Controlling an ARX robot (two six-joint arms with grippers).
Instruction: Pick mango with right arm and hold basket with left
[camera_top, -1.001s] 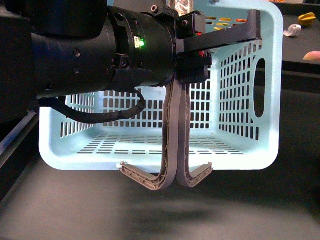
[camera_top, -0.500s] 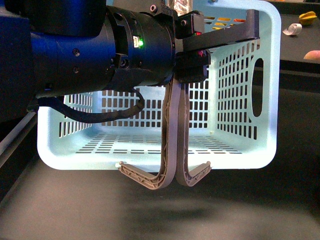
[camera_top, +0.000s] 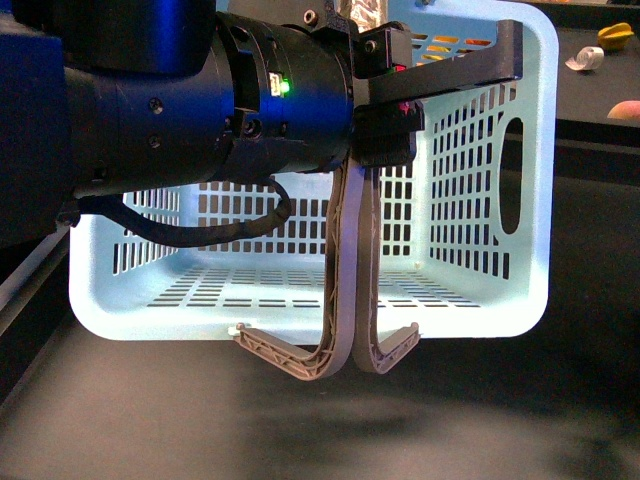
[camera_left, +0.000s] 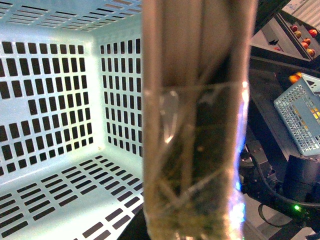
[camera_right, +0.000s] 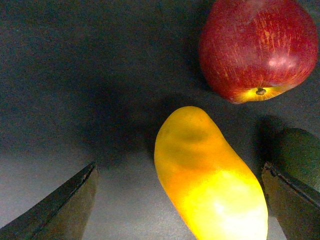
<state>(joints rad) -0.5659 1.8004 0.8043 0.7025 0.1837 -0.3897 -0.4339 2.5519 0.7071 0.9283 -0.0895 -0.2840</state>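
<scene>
The pale aqua basket (camera_top: 300, 322) hangs in the air upright, open mouth up toward the front camera. My left gripper (camera_top: 395, 100) is shut on its two grey-brown handles (camera_top: 345, 300). In the left wrist view the taped handles (camera_left: 195, 125) fill the middle, with the slotted basket wall (camera_left: 50, 100) behind. The yellow-orange mango (camera_right: 205, 175) lies on the dark table between the spread fingers (camera_right: 60, 210) of my right gripper (camera_right: 180, 205), which is open and not touching it. The right arm is out of the front view.
A red apple (camera_right: 257, 47) lies just beyond the mango, and a dark green fruit (camera_right: 300, 155) sits by one finger. At the far right of the table are a yellow fruit (camera_top: 612, 37), a white roll (camera_top: 582, 60) and a pinkish fruit (camera_top: 625, 110). A small blue basket (camera_left: 302, 117) stands off to the side.
The held basket has drifted slightly to the left in the front view. The left gripper's hold on the handles is unchanged.
</scene>
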